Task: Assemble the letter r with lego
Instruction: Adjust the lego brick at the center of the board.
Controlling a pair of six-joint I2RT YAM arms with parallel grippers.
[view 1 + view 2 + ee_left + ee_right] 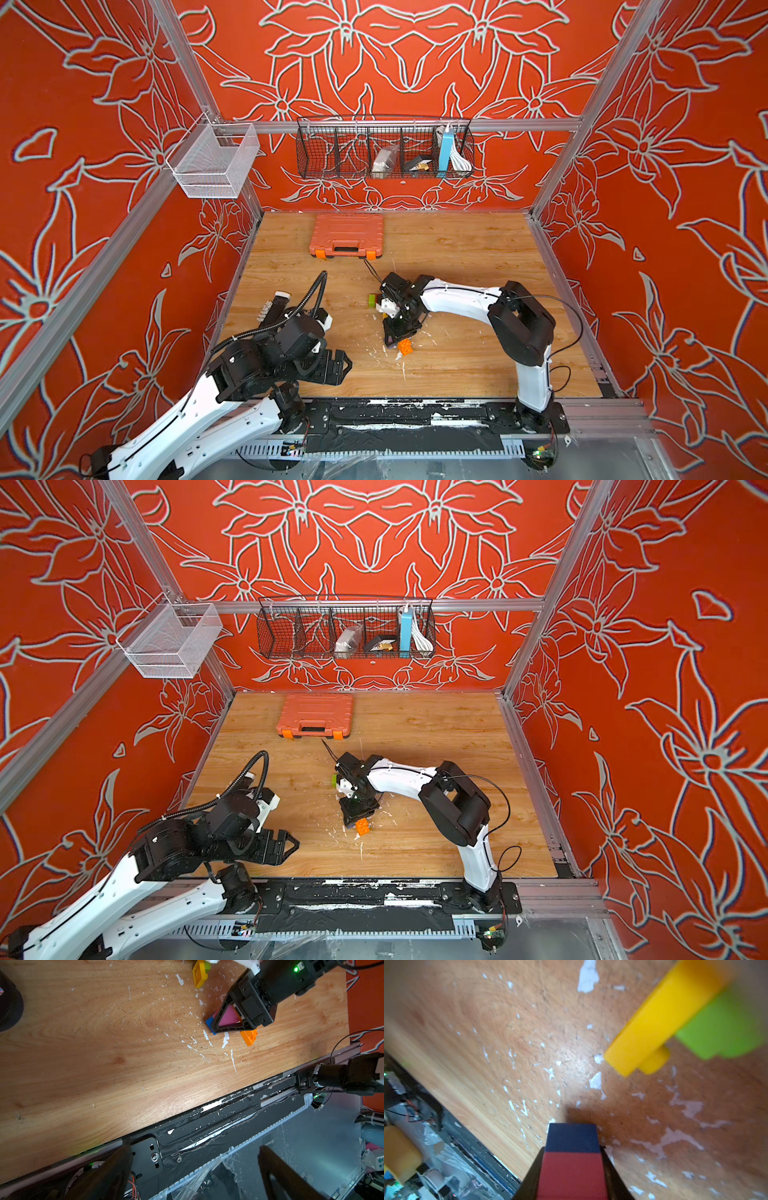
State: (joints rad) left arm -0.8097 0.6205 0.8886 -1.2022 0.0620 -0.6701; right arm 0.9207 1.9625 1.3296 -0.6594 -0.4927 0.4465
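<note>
My right gripper (394,336) (572,1151) points down at mid-table, shut on a stack of lego. In the right wrist view its black fingers press both sides of a red brick (572,1174) with a blue brick (573,1135) beyond it. The left wrist view shows blue (210,1022), pink (229,1016) and orange (249,1036) bricks at that gripper (232,1026). The orange brick (405,347) (363,825) shows in both top views. A yellow brick (664,1018) (199,973) leans on a green one (724,1028) (372,300) nearby. My left gripper (343,366) (195,1167) hangs open and empty at the front left.
A salmon-orange toolbox (347,235) lies closed at the back of the wooden table (457,249). A black wire basket (384,149) and a white mesh basket (214,162) hang on the walls. A black rail (207,1126) runs along the table's front edge.
</note>
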